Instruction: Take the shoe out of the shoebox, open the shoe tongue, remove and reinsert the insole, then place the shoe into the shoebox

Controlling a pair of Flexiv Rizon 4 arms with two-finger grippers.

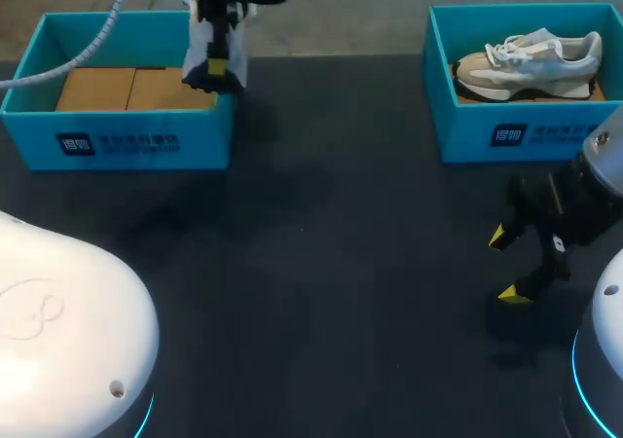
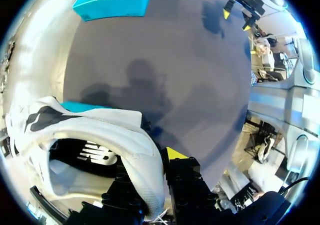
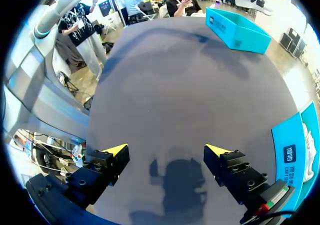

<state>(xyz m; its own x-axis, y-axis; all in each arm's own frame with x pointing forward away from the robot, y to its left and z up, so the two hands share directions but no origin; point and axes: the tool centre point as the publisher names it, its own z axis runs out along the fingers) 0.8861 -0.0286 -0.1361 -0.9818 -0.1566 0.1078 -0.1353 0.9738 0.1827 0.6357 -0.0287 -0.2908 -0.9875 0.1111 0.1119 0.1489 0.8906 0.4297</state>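
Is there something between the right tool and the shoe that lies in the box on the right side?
Only the box itself: its near wall stands between the open right tool and the shoe. The box has no lid, so from above nothing visible blocks the way down to the shoe.

Table (image 1: 321, 263): dark, matte top with faint shadows.
Cardboard inserts (image 1: 127, 90): two brown flat panels, side by side, far left.
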